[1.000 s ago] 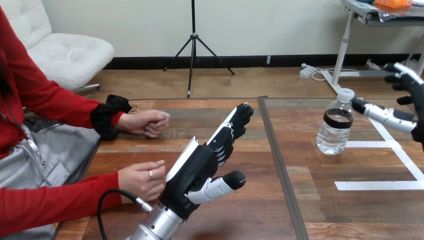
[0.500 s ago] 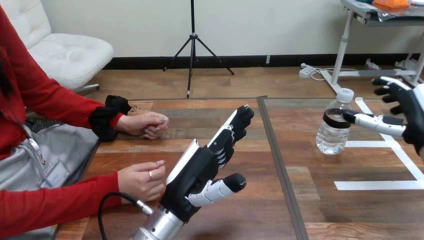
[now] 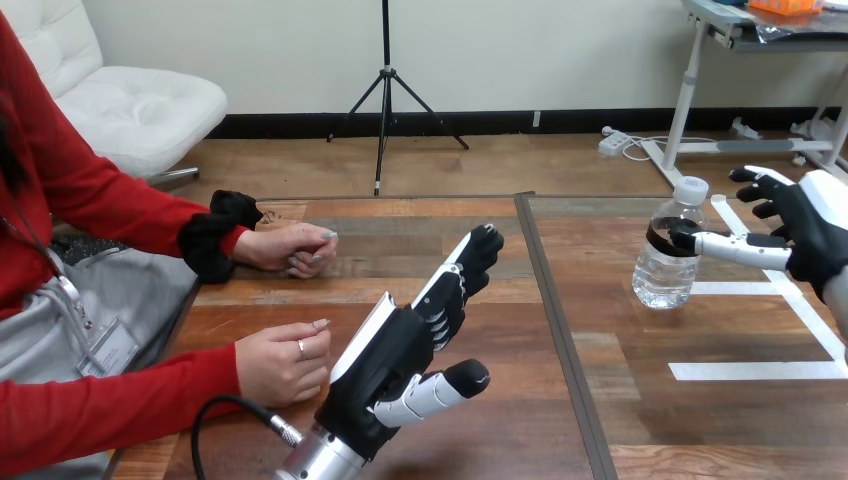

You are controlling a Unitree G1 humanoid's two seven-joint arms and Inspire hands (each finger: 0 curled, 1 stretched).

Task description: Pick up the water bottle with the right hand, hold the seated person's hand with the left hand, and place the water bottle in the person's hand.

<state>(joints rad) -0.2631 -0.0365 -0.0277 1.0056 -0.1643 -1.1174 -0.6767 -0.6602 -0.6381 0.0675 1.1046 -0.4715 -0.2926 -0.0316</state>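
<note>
Bottle (image 3: pixel 665 270) upright; R hand (image 3: pixel 805 228) part cropped, thumb maybe touching.

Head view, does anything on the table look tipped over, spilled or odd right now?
Nothing stands out. The water bottle stands upright and capped on the table, no spill around it; the right hand is open beside it.

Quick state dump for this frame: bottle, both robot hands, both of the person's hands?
Water bottle: upright on the table, cap on, not lifted.
Right hand: open, thumb tip at the bottle's dark band.
Left hand: open, fingers straight, holding nothing.
Person's nearer hand: loosely curled, beside the left hand, not held.
Person's farther hand: closed, resting on the table.
</note>
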